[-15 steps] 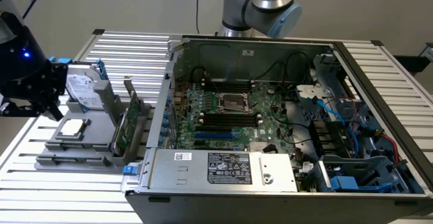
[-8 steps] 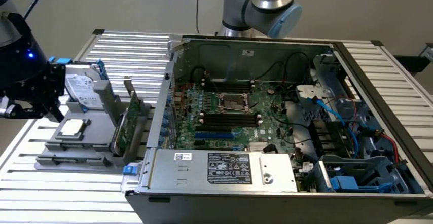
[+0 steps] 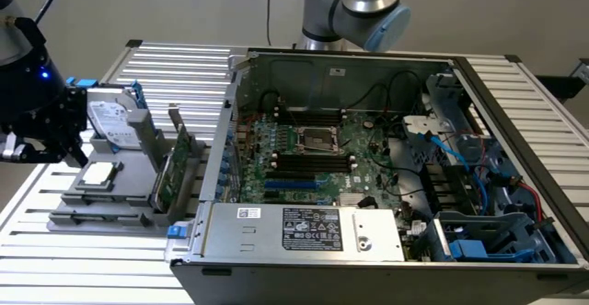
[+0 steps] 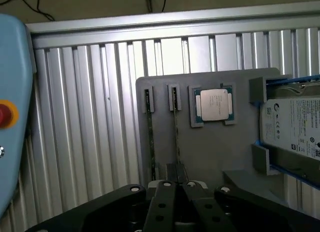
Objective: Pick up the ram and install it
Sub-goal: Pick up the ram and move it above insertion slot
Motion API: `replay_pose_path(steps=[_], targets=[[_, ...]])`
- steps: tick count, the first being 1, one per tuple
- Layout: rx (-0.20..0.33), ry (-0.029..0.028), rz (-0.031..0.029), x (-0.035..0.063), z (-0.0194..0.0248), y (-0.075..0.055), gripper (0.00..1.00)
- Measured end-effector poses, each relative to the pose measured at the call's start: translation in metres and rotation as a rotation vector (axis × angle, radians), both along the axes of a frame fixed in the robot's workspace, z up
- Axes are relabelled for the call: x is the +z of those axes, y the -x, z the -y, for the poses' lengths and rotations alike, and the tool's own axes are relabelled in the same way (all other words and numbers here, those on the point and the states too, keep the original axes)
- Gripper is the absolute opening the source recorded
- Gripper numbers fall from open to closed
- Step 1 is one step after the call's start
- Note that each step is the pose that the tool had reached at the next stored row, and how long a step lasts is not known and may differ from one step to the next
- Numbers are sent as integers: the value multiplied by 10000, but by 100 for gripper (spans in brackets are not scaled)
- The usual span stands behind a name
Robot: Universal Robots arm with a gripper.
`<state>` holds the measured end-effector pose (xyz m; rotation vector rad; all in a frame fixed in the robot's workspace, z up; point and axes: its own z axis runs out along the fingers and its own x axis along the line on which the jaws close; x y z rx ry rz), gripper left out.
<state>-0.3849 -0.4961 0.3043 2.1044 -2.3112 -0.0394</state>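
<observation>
1. My black claw (image 4: 177, 192) hangs over the near end of the flat grey holder plate (image 4: 220, 152), roughly in line with its two narrow slots. The claw is pressed together, holding nothing.
2. The ram (image 4: 175, 129), a thin dark-green stick, stands on edge in the slot just beside the square silver CPU chip (image 4: 214, 104).
3. A second thin board edge (image 4: 149, 134) stands in the next slot, on the far side from the chip.
4. A silver hard drive (image 4: 295, 127) with a white label sits at the holder's other side.
5. In the exterior view, the open grey computer case (image 3: 304, 70) lies to the exterior view's right of the holder. Inside it, the green motherboard (image 3: 368, 174) shows black memory slots (image 3: 313, 160).
</observation>
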Motion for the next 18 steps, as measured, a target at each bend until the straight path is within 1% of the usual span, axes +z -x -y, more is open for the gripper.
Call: replay_pose_path(steps=[1, 2, 3, 5, 6, 13, 18], targets=[[0, 0, -1, 0, 1, 0, 17], [1, -2, -1, 0, 4, 0, 17], [5, -4, 0, -4, 8, 0, 30], [45, -4, 0, -36, 16, 1, 30], [91, -3, -1, -53, 20, 1, 36], [524, -4, 0, -180, 45, 0, 36], [611, -3, 0, -271, 104, 1, 36]])
